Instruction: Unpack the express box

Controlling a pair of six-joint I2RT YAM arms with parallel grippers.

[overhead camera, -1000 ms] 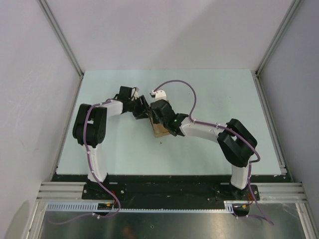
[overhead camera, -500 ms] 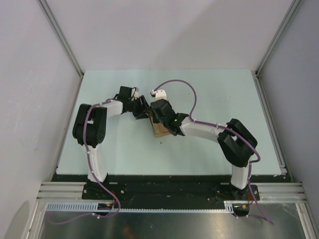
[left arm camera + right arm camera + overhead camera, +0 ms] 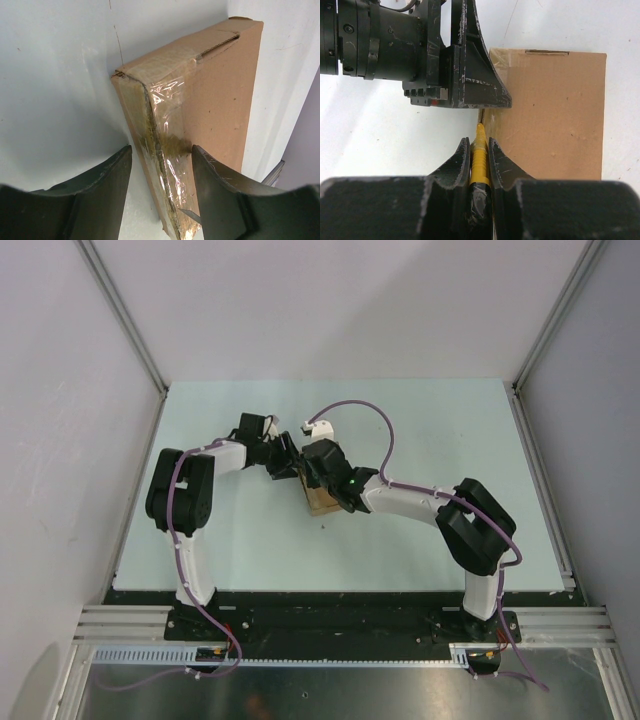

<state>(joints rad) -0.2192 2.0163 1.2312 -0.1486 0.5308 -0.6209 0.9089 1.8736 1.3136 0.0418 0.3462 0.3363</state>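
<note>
Box (image 3: 322,502) at the centre of the table (image 3: 450,430), unmoved over the last second. Left gripper (image 3: 161,150), jaws wide, straddles its taped edge. Right gripper (image 3: 479,142) clamps a yellow knife (image 3: 480,162) at the seam. The cut looks stalled.

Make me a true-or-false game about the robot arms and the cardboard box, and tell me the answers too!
1. The right gripper is pinching a yellow knife. True.
2. The express box has its lid wide open. False: it is closed, with clear tape over its edge.
3. The left gripper has one finger on each side of the box's taped edge. True.
4. The box is blue. False: it is plain brown cardboard.
</note>
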